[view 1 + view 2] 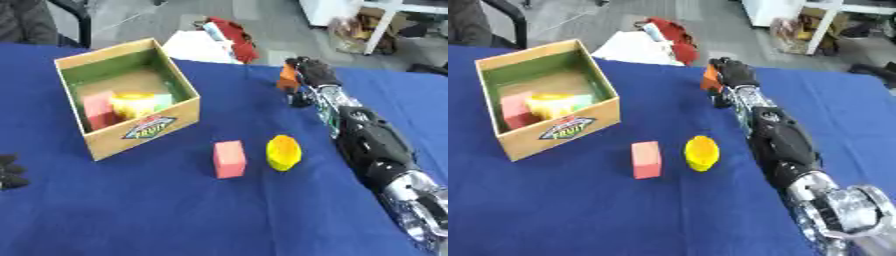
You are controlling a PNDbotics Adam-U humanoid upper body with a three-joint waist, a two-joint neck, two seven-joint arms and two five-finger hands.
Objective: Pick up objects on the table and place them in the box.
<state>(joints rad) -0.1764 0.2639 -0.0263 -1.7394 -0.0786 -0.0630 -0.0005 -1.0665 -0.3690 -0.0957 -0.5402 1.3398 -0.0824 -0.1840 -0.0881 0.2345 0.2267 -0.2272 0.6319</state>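
Your right hand (308, 71) has its fingers curled round an orange block (287, 78) at the far side of the blue table (175, 215). Nearer you stand a pink block (229, 159) and a yellow piece (283, 152) — side by side, apart. The box (149, 131) sits left, already holding pink and yellow items. Your left hand (10, 171) shows at the left edge — I cannot tell its finger state.
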